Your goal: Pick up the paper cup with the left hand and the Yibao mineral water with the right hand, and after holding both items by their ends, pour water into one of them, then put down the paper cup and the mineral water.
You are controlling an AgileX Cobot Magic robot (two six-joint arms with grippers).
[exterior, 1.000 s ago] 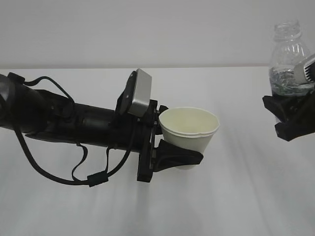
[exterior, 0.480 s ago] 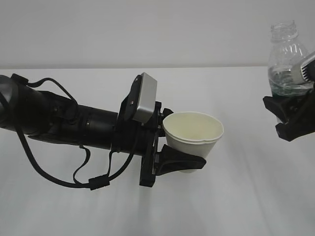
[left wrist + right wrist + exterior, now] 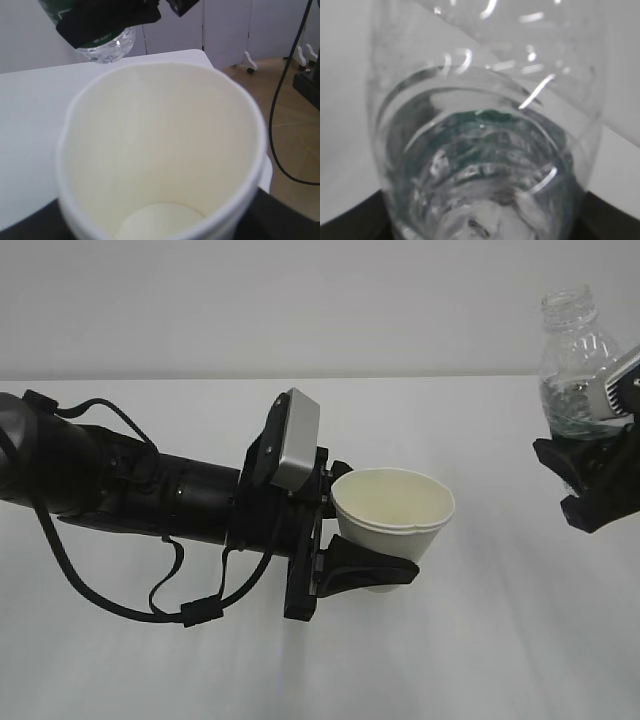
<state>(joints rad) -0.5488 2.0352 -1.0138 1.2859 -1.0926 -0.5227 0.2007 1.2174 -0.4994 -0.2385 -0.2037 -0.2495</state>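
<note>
White tabletop point(image 3: 500, 640) and a pale wall lie behind our two arms. We see one paper cup point(image 3: 392, 515), tapered, rolled-rimmed and empty, clamped in our left gripper point(image 3: 345, 530) above the table. One ribbed clear Yibao mineral water point(image 3: 578, 360), uncapped and holding some water, stands gripped in our right gripper point(image 3: 595, 475) at the right edge.

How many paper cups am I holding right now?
1: the paper cup sits upright in the left gripper, left of the bottle. A nested cup cannot be excluded.
</note>
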